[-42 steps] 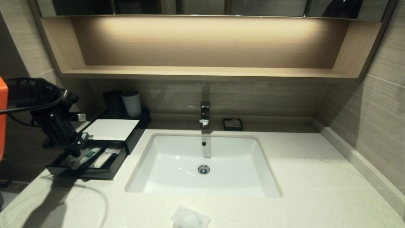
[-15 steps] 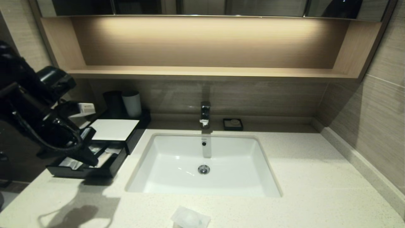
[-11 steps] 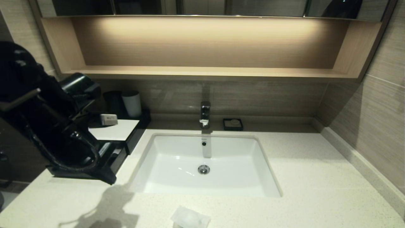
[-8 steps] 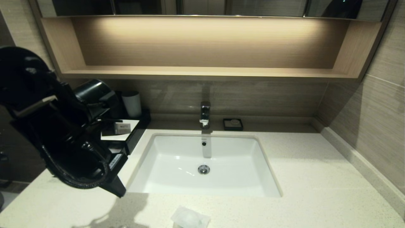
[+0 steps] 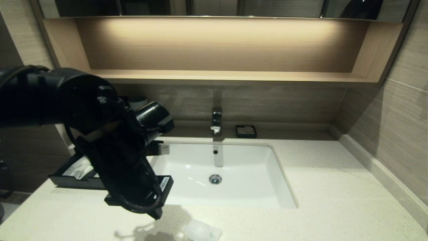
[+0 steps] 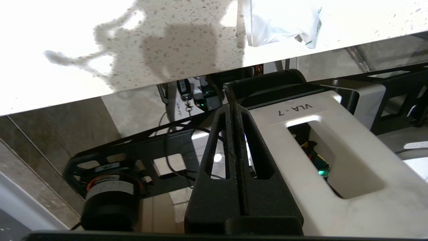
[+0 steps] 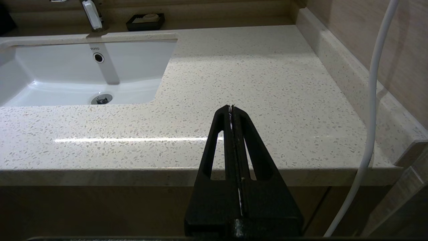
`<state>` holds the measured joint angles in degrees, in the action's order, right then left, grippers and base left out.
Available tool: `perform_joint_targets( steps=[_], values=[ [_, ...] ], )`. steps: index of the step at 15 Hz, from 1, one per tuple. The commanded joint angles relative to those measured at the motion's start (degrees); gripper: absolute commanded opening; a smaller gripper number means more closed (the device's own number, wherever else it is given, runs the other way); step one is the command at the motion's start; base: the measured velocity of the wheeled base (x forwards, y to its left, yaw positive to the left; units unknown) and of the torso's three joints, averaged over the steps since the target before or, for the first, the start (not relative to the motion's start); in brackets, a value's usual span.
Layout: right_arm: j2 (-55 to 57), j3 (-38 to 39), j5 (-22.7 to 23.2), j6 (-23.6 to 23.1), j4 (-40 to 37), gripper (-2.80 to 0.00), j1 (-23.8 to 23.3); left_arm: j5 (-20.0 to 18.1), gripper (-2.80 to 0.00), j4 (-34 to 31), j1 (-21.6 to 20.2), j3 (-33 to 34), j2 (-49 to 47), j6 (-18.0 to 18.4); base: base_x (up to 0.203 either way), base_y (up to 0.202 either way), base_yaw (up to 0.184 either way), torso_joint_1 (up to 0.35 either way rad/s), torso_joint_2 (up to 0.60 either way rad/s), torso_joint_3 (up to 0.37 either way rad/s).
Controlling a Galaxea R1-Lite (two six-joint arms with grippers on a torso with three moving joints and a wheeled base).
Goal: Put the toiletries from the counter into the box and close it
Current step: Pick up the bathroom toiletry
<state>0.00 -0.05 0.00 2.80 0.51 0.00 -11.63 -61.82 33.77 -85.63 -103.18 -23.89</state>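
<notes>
Lower left of the head view, the left gripper (image 5: 157, 214) hangs empty, fingers pressed together, above the table (image 5: 334, 187) near a clear packet (image 5: 200, 231); the box (image 5: 77, 180) drawer stands open at left.

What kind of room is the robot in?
Most likely a bathroom, perhaps in a hotel. A white basin is sunk into the speckled stone counter, with a chrome tap behind it and a little black soap dish against the wall.
</notes>
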Motion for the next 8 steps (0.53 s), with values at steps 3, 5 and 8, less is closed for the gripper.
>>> perform_joint_targets(
  steps=[3,5,8],
  values=[
    [0.1,0.0,0.0,0.0,0.0,-2.80,0.0,-0.1,-2.80,-0.3,3.2,-4.0,-5.4,-7.8,0.000,0.000,0.000,0.000,0.00,0.000],
    [0.1,0.0,0.0,0.0,0.0,-2.80,0.0,-0.1,-2.80,0.2,4.0,-4.6,-6.4,-9.9,0.000,0.000,0.000,0.000,0.00,0.000],
    [0.1,0.0,0.0,0.0,0.0,-2.80,0.0,-0.1,-2.80,1.3,5.1,-4.6,-8.2,-13.3,0.000,0.000,0.000,0.000,0.00,0.000]
  ],
)
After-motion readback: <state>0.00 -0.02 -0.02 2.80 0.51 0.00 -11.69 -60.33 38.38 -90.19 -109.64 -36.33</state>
